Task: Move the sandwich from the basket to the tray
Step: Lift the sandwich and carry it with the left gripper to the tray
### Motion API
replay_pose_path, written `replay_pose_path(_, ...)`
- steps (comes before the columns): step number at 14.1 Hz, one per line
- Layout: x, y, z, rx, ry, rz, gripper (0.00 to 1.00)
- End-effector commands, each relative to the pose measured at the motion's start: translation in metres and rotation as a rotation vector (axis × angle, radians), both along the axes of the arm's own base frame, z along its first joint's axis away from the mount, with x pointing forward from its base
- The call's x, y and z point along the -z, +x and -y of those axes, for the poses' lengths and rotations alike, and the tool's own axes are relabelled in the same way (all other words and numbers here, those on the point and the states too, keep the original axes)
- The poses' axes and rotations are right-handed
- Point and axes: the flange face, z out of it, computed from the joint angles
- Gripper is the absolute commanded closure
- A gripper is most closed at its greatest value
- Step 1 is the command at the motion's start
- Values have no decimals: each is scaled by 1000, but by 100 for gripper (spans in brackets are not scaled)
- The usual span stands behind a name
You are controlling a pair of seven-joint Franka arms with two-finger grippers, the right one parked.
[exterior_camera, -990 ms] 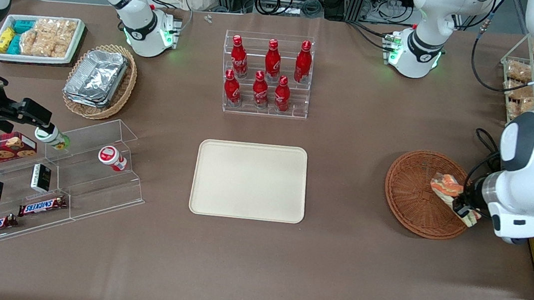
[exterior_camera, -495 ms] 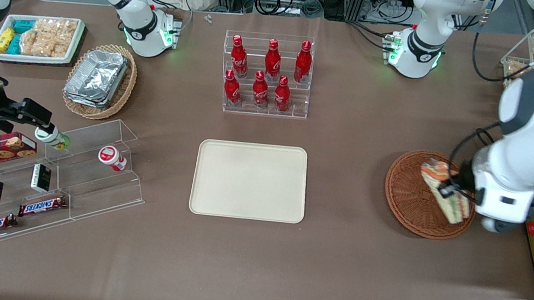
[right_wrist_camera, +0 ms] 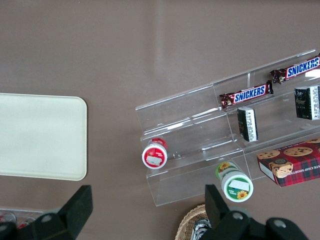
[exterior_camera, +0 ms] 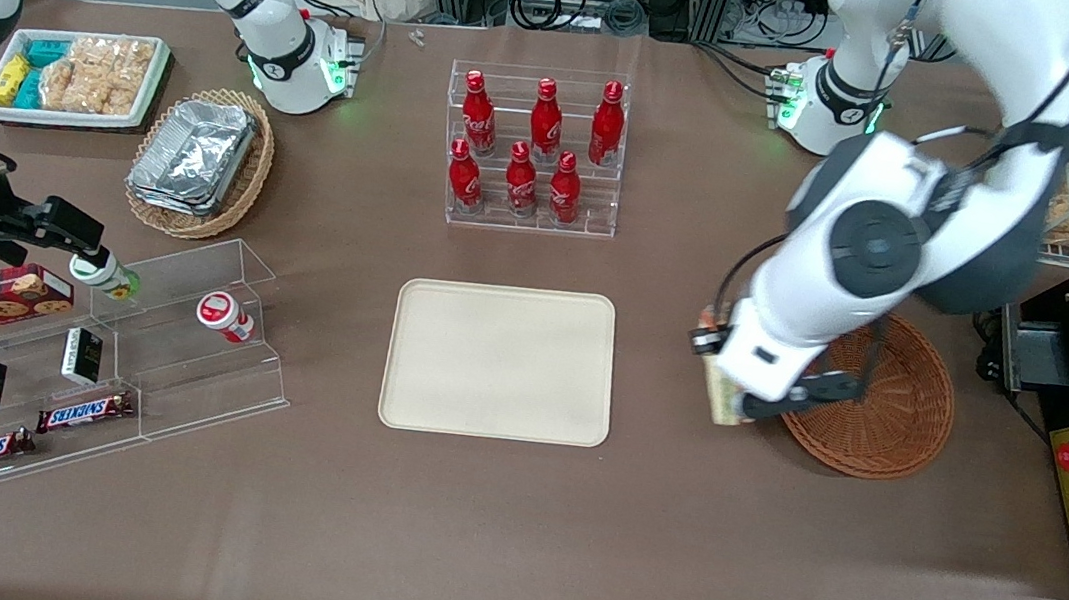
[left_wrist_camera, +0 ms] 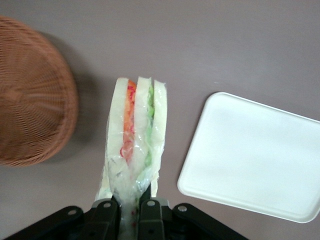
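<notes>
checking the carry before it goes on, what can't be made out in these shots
- Sandwich: in the front view, mostly hidden by the arm's wrist; only a sliver shows.
- Gripper: in the left wrist view, cut off by the frame edge, shut on the sandwich's wrap; only the fingertips show.
- Basket: the arm covers part of its rim in the front view.
- Tray: one corner runs out of the left wrist view.

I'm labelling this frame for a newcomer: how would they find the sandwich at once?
Start at the cream tray mid-table, then look toward the round reddish-brown basket. Between them, above the tablecloth, the gripper is shut on the sandwich: a clear-wrapped white-bread wedge with orange, red and green filling, the only item held in the air.
</notes>
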Motion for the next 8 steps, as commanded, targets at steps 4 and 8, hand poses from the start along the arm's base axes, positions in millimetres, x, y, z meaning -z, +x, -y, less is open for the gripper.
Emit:
replay_pose_path(4,112,-6,88,86,-85,15,100)
replay_pose_path(8,181,-24,122,125,-100,-29,100)
